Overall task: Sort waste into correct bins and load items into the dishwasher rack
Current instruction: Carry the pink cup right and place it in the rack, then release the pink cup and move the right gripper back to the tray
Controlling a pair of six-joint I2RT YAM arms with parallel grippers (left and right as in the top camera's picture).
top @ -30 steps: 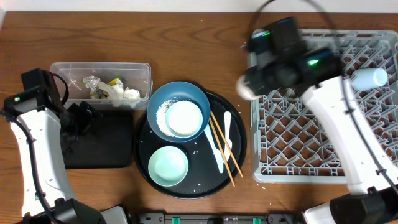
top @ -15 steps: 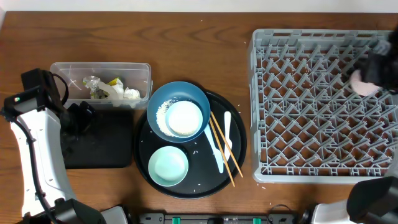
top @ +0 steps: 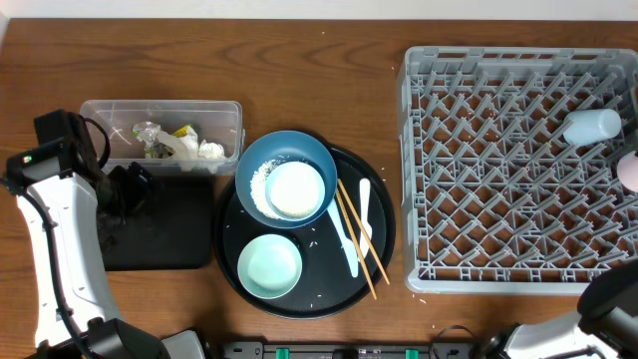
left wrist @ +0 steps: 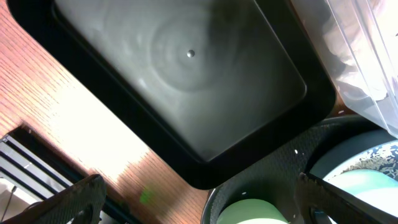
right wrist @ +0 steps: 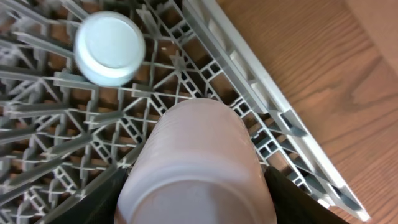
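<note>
My right gripper [right wrist: 196, 208] is shut on a pale pink cup [right wrist: 199, 149], held over the right rim of the grey dishwasher rack [right wrist: 273, 134]. Overhead, only the cup [top: 630, 170] shows, at the frame edge. A white cup [top: 591, 126] lies in the rack. My left gripper [left wrist: 199, 208] hangs open over the near corner of the shallow black tray [left wrist: 186, 81], holding nothing. The dark-blue bowl [top: 257, 160] holds rice and a white cup [top: 296, 189]. Beside it are a pale-green bowl [top: 269, 265], a white spoon [top: 357, 224] and chopsticks [top: 361, 244].
The bowls, spoon and chopsticks sit on a large round black tray [top: 387, 199]. A clear tub [top: 110, 115] at the back left holds tissue, wrappers and a yellow-green packet [top: 182, 132]. Rice grains lie scattered on the round tray.
My right arm has swept the pink cup from the rack's back-left corner across to its right edge. The left arm has not moved.
</note>
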